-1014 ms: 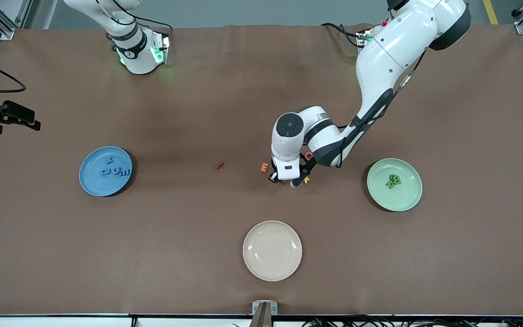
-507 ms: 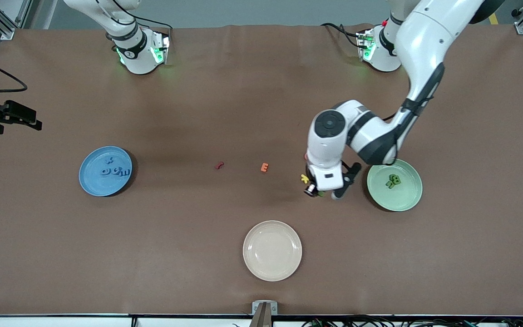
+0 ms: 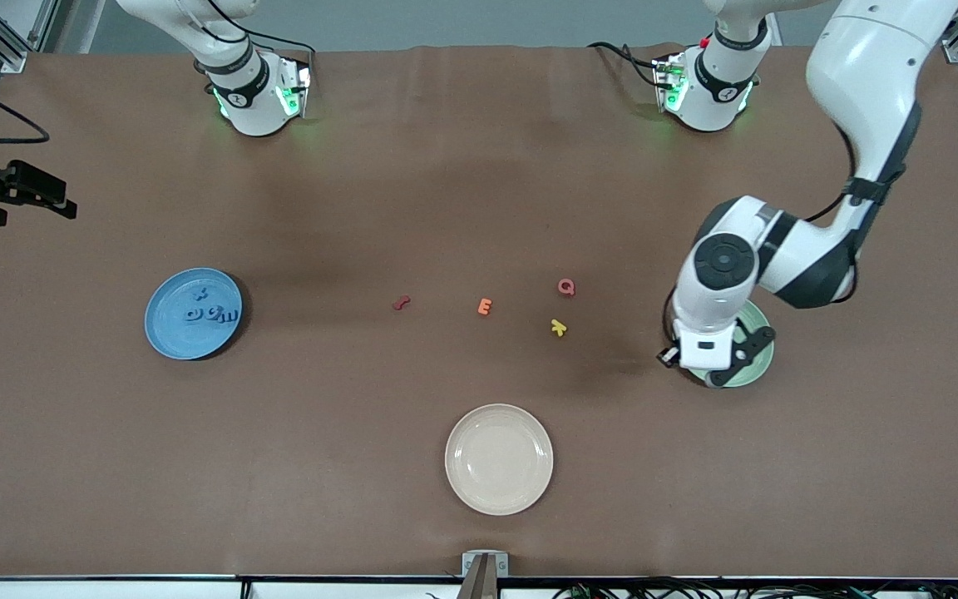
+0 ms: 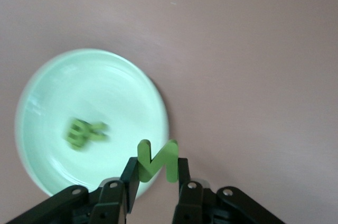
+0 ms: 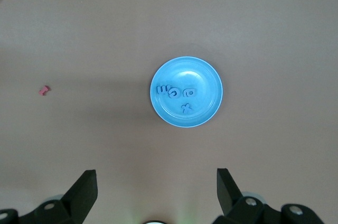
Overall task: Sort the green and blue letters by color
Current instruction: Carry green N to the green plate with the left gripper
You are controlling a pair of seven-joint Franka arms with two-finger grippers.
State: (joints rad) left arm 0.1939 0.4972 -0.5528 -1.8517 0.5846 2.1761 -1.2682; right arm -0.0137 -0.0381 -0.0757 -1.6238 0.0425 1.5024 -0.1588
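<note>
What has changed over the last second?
The left gripper, shut on a green letter, swung from the loose letters mid-table toward the left arm's end and now hangs at the green plate's rim. The right gripper waits open; the blue plate, the cream plate and the loose letters stayed put.
</note>
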